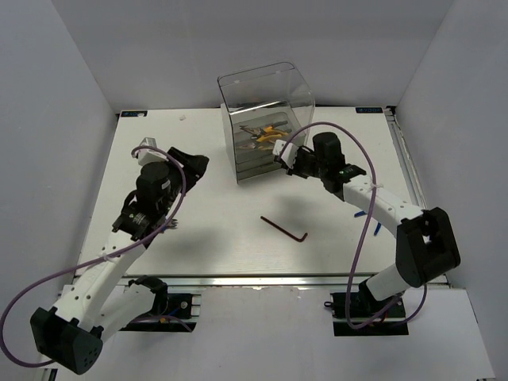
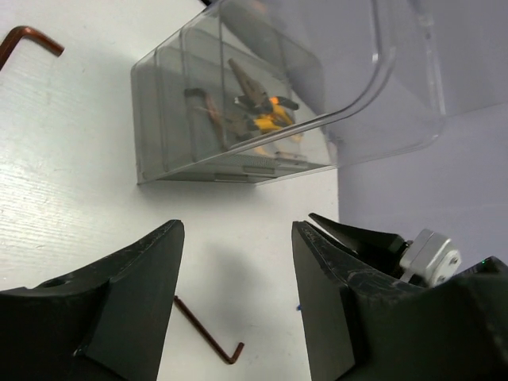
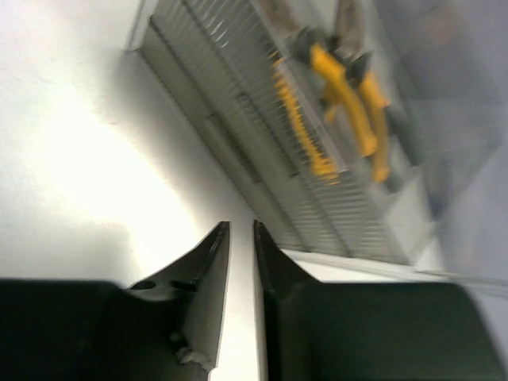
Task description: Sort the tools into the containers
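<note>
The clear smoky cabinet [image 1: 266,111] stands at the back middle of the table. Yellow-handled pliers [image 1: 266,133] lie in its drawers; they also show in the left wrist view [image 2: 266,115] and the right wrist view [image 3: 349,103]. One dark hex key [image 1: 284,228] lies on the table in front of the cabinet. The left wrist view shows a hex key [image 2: 206,333] below the fingers and a second hex key [image 2: 28,40] at the top left. My left gripper [image 1: 194,163] is open and empty, left of the cabinet. My right gripper [image 1: 284,152] is empty, its jaws almost together, at the cabinet's front right.
A small blue object [image 1: 375,228] lies on the table beside the right arm. White walls enclose the table on three sides. The right gripper's dark finger [image 2: 357,238] shows in the left wrist view, beside the cabinet [image 2: 238,159].
</note>
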Tool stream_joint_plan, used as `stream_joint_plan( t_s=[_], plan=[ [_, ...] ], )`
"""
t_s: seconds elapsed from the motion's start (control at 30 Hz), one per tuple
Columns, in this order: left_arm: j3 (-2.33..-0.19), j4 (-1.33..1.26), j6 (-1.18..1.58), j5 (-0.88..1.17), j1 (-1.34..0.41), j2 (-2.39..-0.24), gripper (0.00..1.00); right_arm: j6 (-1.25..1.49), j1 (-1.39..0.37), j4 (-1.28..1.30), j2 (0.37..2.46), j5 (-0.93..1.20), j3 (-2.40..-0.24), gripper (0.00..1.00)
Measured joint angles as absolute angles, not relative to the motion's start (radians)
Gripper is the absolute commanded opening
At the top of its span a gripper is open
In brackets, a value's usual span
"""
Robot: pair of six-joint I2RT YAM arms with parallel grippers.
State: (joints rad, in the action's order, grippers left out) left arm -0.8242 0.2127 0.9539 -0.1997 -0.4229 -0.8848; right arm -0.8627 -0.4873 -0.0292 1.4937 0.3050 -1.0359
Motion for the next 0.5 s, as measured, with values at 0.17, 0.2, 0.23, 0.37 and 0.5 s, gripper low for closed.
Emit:
stream_joint_plan(
  t_s=[0.17, 0.2, 0.23, 0.37, 0.5],
  plan=[
    [-0.803, 0.198, 0.951, -0.192, -0.423, -0.928, 0.69, -0.623, -0.451, 0.026, 1.571, 0.4, -1.068, 0.59],
    [-0.791, 0.19, 0.951, -0.189, -0.423, -0.928, 0.7, -0.557, -0.44, 0.031, 1.589, 0.426, -1.076, 0.61],
    [-0.78, 0.182, 0.952, -0.186, -0.423, -0.928, 0.7, -0.496, -0.43, 0.03, 1.605, 0.453, -1.082, 0.63],
    [-0.752, 0.151, 0.968, -0.175, -0.423, -0.928, 0.71, -0.229, -0.385, 0.004, 1.657, 0.533, -1.09, 0.65],
    [-0.734, 0.111, 0.987, -0.17, -0.423, -0.926, 0.72, 0.047, -0.347, -0.05, 1.705, 0.533, -1.098, 0.66]
  ],
)
